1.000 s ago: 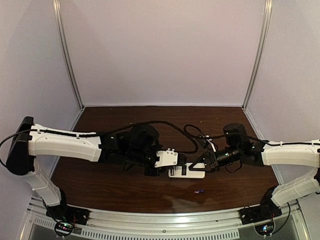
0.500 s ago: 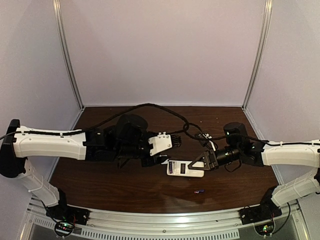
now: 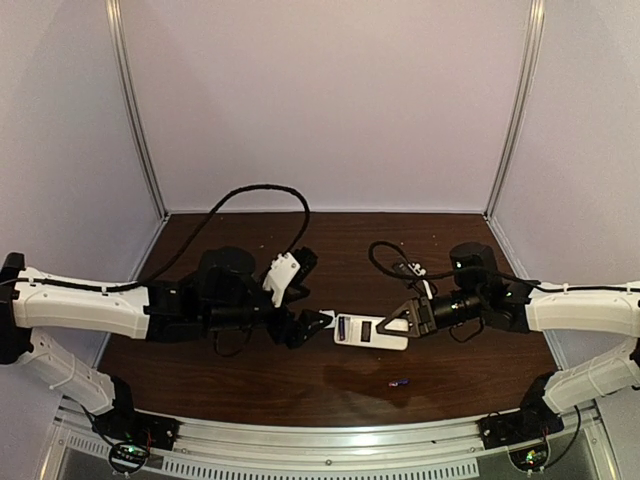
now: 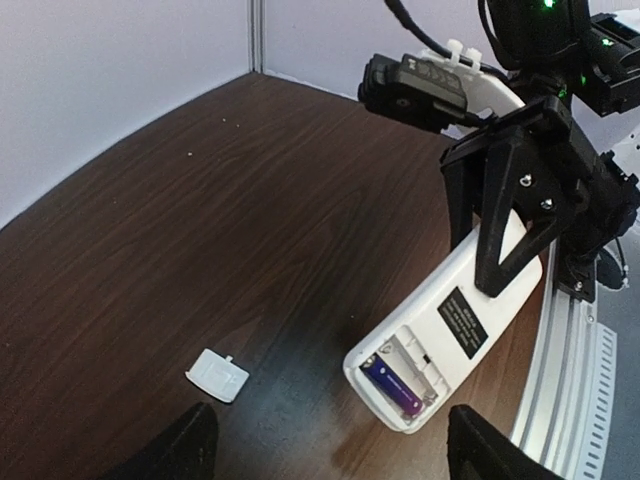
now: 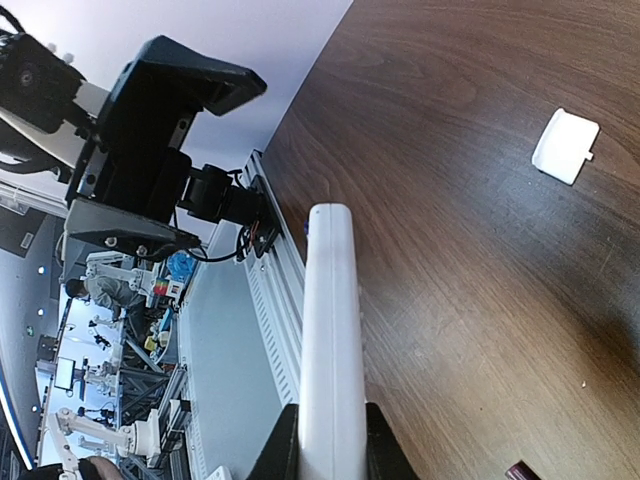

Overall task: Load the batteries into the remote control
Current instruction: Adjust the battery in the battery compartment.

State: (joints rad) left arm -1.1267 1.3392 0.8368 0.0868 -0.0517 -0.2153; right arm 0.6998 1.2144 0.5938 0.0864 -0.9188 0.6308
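left gripper [image 4: 335, 452] stands wide apart with nothing between its fingers [image 4: 190, 445], just short of the free end of the remote control [image 4: 450, 320].

nearest of all, the metal rail [image 3: 330, 447] runs along the front edge of the table [image 3: 250, 385]. between that rail and the remote, one battery [image 3: 400, 382] lies loose on the wood, near the remote's right half and apart from both arms.

next back, the remote points left to right, back side up, its recess uncovered. a second battery [image 4: 393, 381], purple, sits in one slot there, and the slot beside it shows bare. whether the remote's free end touches the wood i cannot tell. right gripper [image 3: 405, 320] is clamped on the remote's other end, a finger on each flat face.

farther back, a small white cover [image 4: 217, 374] lies flat on the wood, well apart from the remote; from above the left arm partly hides it.

black cables [image 3: 255, 195] loop up from both wrists. behind them brown wood stretches on to the back wall [image 3: 320, 100], with side walls closing in left and right.
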